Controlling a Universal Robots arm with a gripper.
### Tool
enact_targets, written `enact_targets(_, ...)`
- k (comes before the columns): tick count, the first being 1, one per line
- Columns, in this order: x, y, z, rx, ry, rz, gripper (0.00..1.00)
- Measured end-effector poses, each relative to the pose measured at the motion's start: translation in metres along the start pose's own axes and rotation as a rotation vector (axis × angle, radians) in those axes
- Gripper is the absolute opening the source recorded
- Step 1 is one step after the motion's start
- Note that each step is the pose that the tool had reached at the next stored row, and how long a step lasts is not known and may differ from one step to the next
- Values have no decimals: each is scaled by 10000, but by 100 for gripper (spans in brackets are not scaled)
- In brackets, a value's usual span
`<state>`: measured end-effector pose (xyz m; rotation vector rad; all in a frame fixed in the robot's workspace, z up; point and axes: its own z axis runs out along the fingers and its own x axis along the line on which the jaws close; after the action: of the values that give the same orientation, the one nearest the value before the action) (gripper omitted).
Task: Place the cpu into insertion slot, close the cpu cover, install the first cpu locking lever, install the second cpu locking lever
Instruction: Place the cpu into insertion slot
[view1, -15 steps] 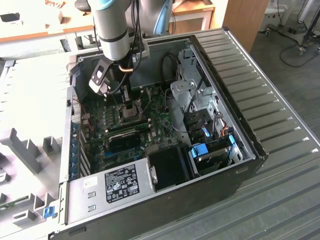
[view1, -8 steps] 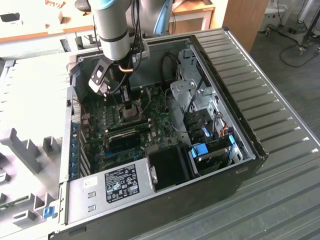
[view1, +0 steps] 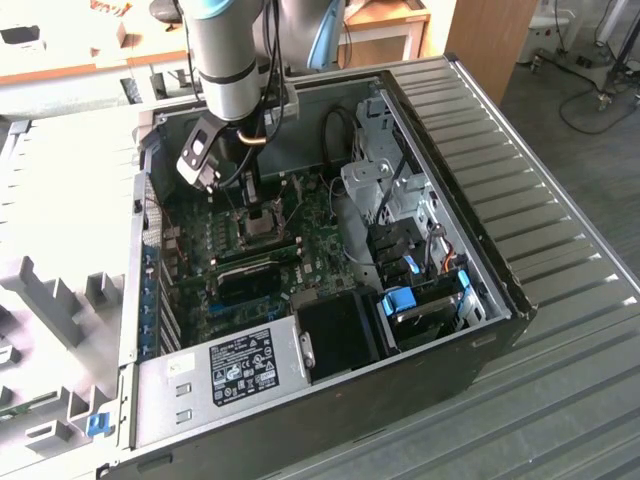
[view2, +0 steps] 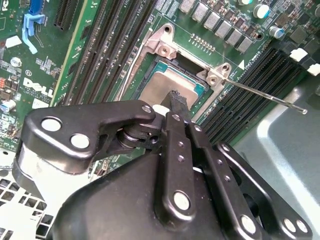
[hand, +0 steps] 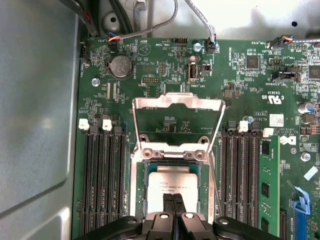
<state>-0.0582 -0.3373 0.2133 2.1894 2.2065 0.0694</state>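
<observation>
Silver arm, blue cap, black claw

The exterior view looks down into the open case; both close wrist views apparently share the cpu.

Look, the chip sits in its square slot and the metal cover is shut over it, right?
No. The cpu does sit in the insertion slot, but the cpu cover is open, flipped back off the chip, as the first wrist view shows.
</observation>
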Motion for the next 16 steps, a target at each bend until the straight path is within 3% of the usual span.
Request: enact_targets(16,-3,27,73,1,-8,1,11)
